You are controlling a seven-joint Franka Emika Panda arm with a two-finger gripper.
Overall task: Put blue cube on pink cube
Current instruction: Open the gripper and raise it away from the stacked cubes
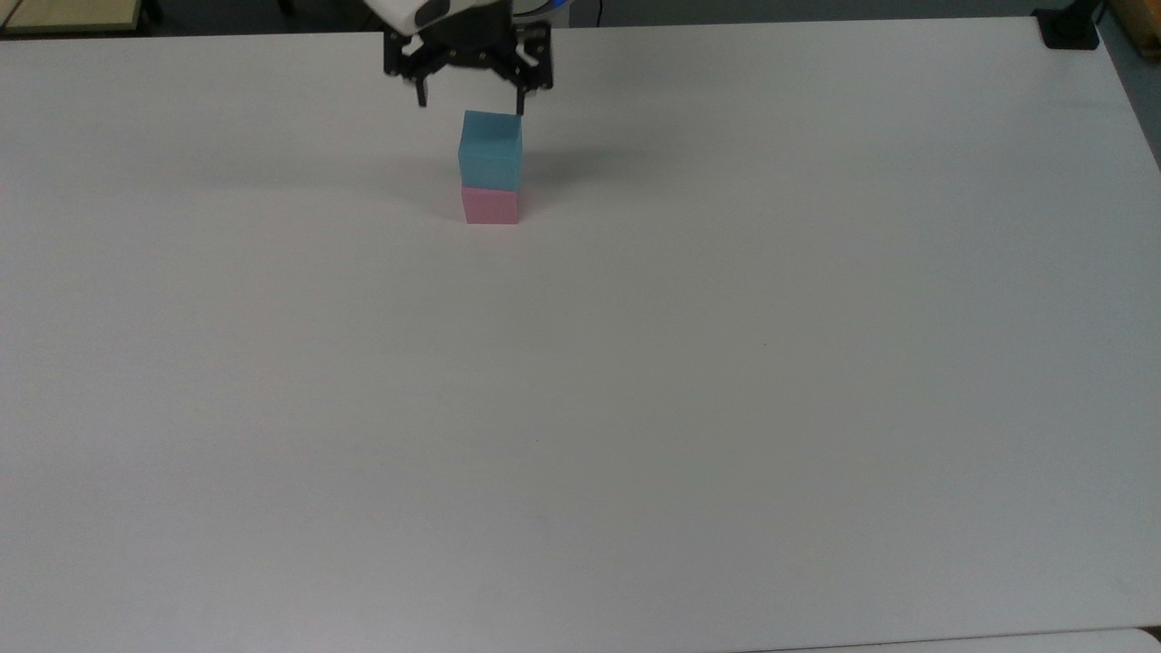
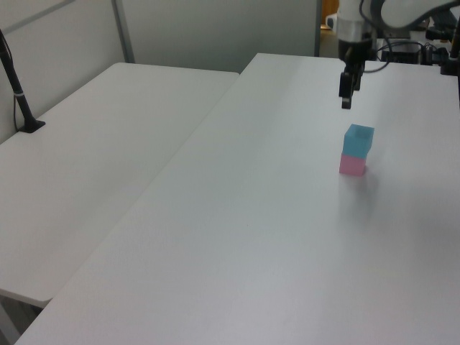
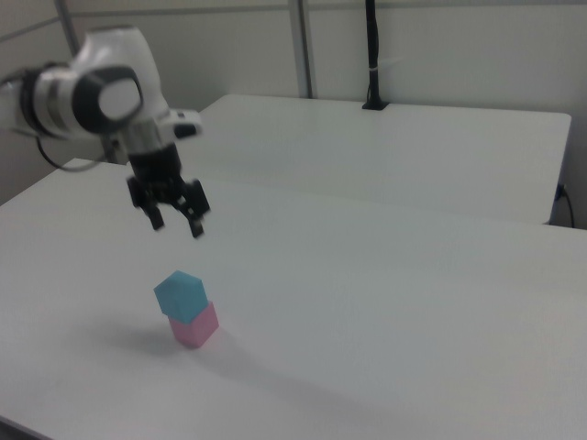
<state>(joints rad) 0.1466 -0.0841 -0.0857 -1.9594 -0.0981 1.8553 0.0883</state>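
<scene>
The blue cube (image 1: 491,151) sits on top of the pink cube (image 1: 491,206), and the pink one rests on the white table (image 1: 635,363) near its far edge in the top view. The stack looks square enough to stand by itself – the blue cube is turned a little against the pink one in the right view, but its weight is well over the base. The gripper (image 1: 470,98) hangs above the stack with its fingers spread wide and nothing between them, clear of the blue cube's top. That gap fits a release: the cube is let go, so the placing step looks done – what remains, by my reading, is only for the arm to pull away without brushing the stack
</scene>
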